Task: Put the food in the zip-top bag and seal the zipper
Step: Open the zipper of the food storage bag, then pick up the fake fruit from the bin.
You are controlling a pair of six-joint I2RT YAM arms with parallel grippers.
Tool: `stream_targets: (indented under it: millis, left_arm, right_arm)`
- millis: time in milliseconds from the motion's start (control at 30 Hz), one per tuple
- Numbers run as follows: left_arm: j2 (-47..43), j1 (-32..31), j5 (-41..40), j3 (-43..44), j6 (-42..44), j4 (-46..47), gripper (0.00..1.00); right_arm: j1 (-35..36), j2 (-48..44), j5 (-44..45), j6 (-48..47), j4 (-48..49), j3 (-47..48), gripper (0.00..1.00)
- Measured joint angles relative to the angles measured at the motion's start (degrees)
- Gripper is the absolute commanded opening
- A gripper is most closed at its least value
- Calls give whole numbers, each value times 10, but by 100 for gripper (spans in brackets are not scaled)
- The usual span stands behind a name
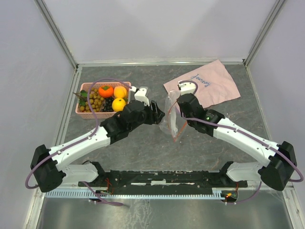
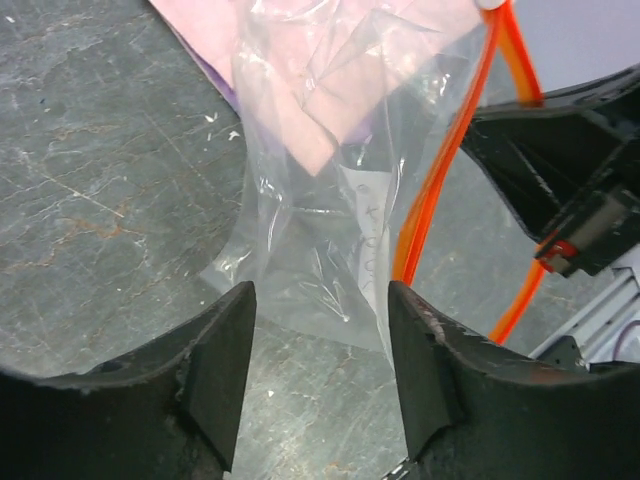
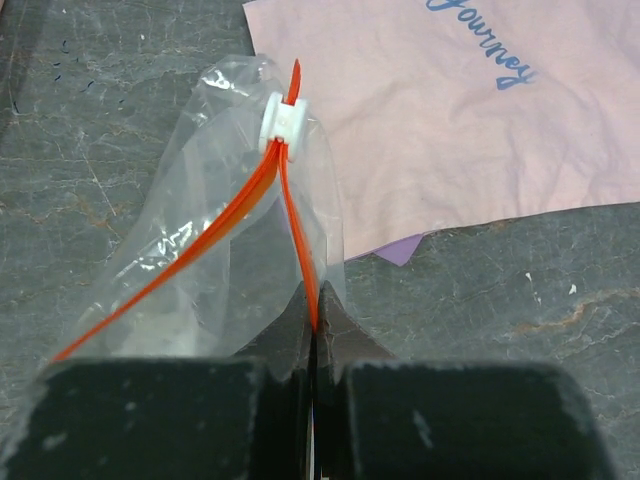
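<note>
The clear zip-top bag hangs upright between my two grippers at the table's middle. My right gripper is shut on one side of the orange-red zipper, near its white slider, and the mouth gapes open. In the left wrist view my left gripper stands open with nothing between its fingers, and the bag is just ahead of them. The food sits in the pink basket: a persimmon, an orange, a lemon, dark grapes and a tan berry cluster.
A pink cloth with blue writing lies at the back right, just behind the bag. The basket stands at the back left near the enclosure's wall. Grey stone tabletop shows between the arms and their bases.
</note>
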Motion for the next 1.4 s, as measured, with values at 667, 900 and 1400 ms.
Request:
stream_targets:
  millis: [667,900,1400]
  left_arm:
    - [-48,127,-50,24,41,-103,90]
    - [-18,268,-15,51,61,-172,96]
    - [229,393,32,216,154,-278,98]
  right_arm:
    - [0,2,14,-20,-8,12,2]
    - [0,2,14,-26,-8,12,2]
    - [0,2,14,-31,-8,12,2]
